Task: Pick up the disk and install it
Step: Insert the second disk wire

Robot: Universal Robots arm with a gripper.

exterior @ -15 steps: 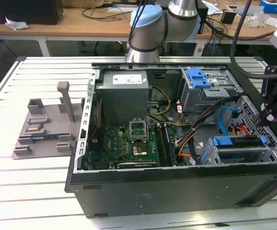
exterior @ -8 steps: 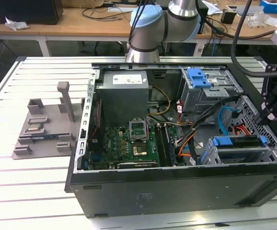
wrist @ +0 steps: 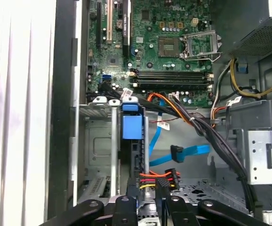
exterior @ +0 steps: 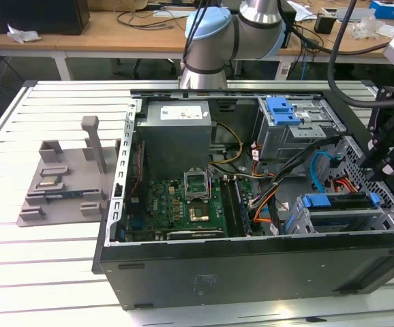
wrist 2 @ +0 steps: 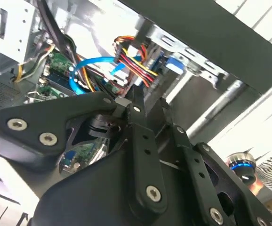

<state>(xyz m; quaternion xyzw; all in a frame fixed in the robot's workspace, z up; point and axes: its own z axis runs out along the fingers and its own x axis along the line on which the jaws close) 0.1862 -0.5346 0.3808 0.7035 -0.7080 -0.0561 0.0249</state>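
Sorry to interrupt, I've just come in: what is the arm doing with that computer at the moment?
The robot arm has its gripper at the open computer case, at the exterior view's right, by the drive cage. The disk, with its blue rails, sits on edge in that cage, and in the first wrist view the gripper is right at the disk's near end. Whether the fingers grip it or have let go cannot be told. The motherboard and the loose cables lie untouched.

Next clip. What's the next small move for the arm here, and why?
Probably lifting the claw up and away from the flat silver-metal disk with blue plastic rails in the grey metal drive cage: in the first wrist view it stands edge-on in the cage, right ahead of the claw, apparently already in place.
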